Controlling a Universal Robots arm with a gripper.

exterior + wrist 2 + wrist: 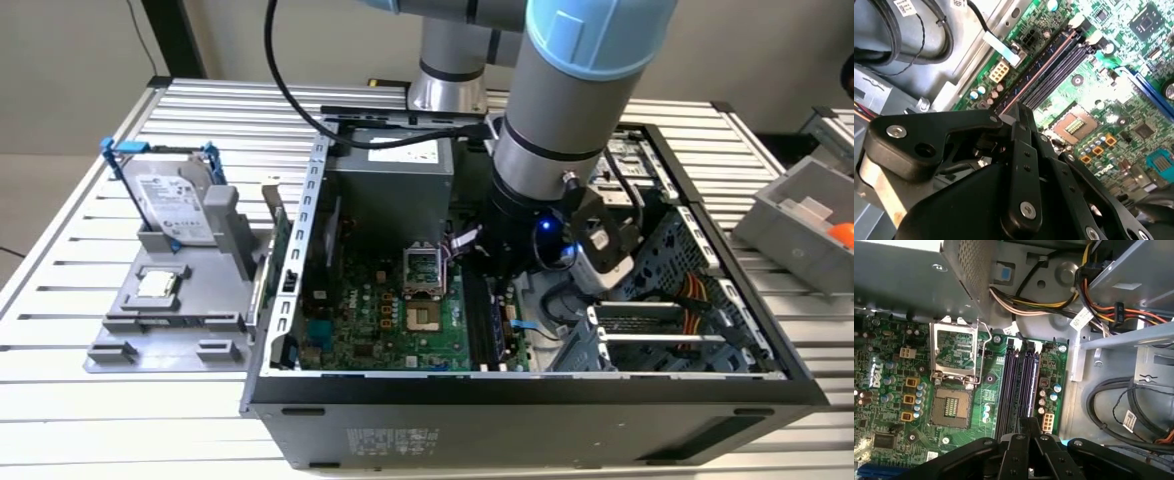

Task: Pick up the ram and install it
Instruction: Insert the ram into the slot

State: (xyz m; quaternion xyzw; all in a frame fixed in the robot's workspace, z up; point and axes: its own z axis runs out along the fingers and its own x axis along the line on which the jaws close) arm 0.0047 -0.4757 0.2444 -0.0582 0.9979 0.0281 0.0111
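The ram (275, 220) is a thin stick standing on its long edge in the exterior view's rightmost memory slot, inside the computer case. My gripper (523, 295) is lowered inside the open case (534, 400), over one end of the ram. In both wrist views the gripper (1021, 107) (1030, 421) is shut with nothing seen between its fingers, and it hangs over one end of the long black memory slots (1019, 385) (1054, 67). One slot has the ram in it.
The green motherboard (884, 390) carries an open processor socket (951, 407) beside the slots. Cable bundles (1114, 405) and the metal drive cage (667, 300) crowd the other side. A hard drive (174, 200) stands on the fixture. A grey bin (801, 215) sits at the exterior view's right.
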